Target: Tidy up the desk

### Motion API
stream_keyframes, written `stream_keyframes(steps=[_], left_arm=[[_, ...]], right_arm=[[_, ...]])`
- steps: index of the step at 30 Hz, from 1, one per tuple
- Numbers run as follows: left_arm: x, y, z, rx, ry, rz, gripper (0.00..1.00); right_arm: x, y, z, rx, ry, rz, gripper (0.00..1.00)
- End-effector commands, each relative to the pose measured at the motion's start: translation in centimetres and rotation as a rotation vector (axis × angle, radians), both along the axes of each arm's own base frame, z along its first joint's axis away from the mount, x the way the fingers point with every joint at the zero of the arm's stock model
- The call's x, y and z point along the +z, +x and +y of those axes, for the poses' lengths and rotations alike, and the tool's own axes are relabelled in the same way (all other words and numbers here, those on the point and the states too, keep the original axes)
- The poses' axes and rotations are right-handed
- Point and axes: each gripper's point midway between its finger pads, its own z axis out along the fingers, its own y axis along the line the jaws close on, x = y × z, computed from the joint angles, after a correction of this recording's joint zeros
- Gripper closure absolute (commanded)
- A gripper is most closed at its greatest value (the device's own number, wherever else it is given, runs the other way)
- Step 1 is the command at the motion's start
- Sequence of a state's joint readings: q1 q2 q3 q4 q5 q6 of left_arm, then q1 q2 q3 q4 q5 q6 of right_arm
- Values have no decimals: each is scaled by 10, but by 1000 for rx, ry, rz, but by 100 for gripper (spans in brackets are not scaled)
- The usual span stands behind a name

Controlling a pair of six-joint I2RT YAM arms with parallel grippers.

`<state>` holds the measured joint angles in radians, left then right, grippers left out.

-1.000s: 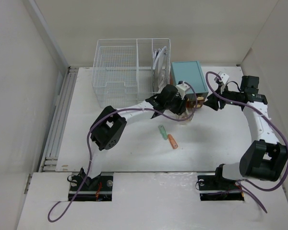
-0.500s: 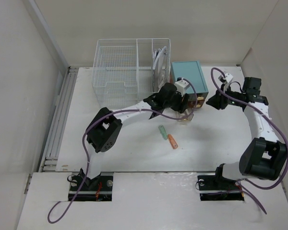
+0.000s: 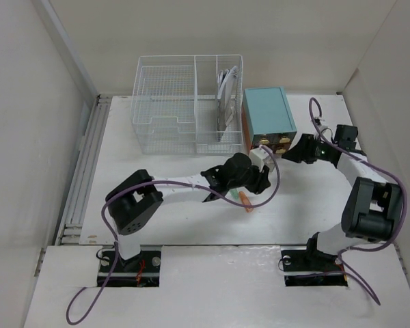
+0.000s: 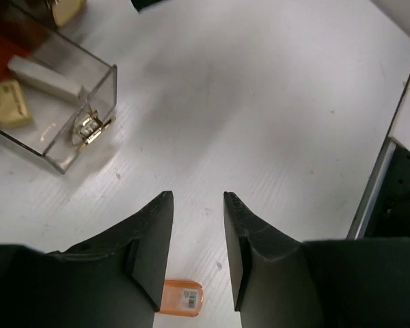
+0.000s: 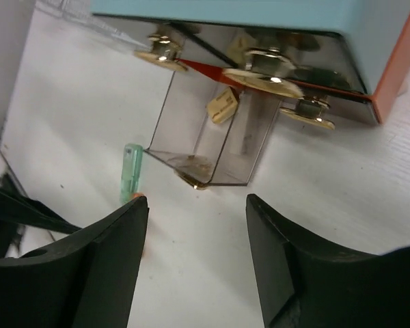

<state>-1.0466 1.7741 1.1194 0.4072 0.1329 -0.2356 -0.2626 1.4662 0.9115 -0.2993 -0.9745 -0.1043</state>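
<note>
Top external: I see the desk (image 3: 157, 225), matte white, filling the floor between white walls (image 3: 27, 102). Ribbed rail (image 3: 82, 171) far left of the teal drawer box (image 3: 268, 113); wire basket (image 3: 165, 102) just left of it. Left gripper (image 4: 197, 201) spread, in front of the box; right gripper (image 5: 196, 201) spread, near its front.

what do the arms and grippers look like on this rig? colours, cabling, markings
The left arm and right arm match: white links and chunky black joint housings. A purple cable loops loosely outside each. The left gripper and right gripper each have two matte black tapered fingers with no visible markings. A green light glows near the right wrist. No sleeves.
</note>
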Motion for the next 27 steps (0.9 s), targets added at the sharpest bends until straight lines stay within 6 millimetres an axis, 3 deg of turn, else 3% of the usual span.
stream_keyframes(steps=[1,4,7,9,10,11,15,23,27], left_arm=[[-5,-2,-15,-5,-74,33,67],[-24,4,-18,23,-49,49,63],[-26,11,-27,39,-55,53,60],[-43,25,-22,77,-33,73,58],[-37,29,-28,76,-52,63,57],[-47,35,-25,100,-39,79,57],[-55,61,-19,177,-36,94,52],[-56,101,-7,285,-46,107,52],[-54,109,-10,289,-60,113,52]], right_arm=[[-4,23,-7,-86,99,56,35],[-18,36,-11,-112,116,89,35],[-19,47,-14,-166,147,95,35],[-21,51,-14,-196,172,123,35],[-22,54,-15,-200,177,118,35],[-21,57,-16,-212,178,112,35],[-30,62,-14,-253,216,161,35],[-50,60,-11,-300,181,203,35],[-56,62,-14,-342,188,226,35]])
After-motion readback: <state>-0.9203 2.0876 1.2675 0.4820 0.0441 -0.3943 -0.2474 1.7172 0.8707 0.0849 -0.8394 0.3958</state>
